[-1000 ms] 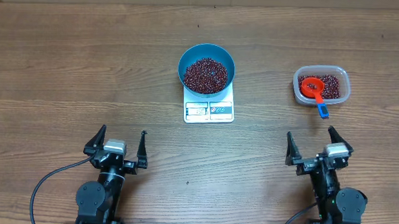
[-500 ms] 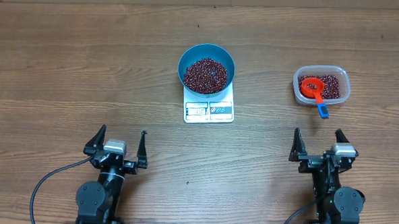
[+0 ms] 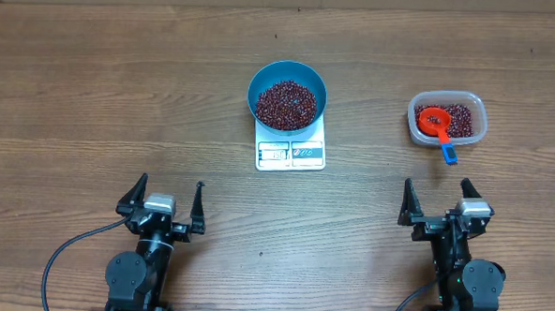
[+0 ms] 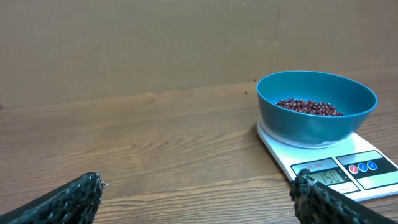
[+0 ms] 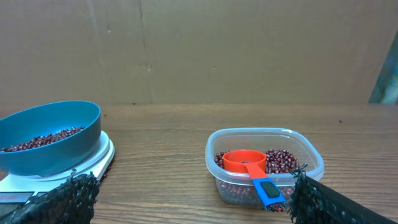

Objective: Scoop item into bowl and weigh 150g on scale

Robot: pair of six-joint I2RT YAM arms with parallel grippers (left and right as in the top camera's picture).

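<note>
Beans sit in the bowl on the scale, mid-desk. The scoop lies in the tub, far right. Only change: right tool swung slightly and settled near, spread, empty. Left tool spread, unmoved. We judge weighing done, though the readout is too small to confirm.

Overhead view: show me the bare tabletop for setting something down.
Free: the wide stretch left of the bowl and scale; the strip between scale and clear tub; the near middle between left gripper and right gripper. Tight: between the scoop handle and the right gripper.
</note>
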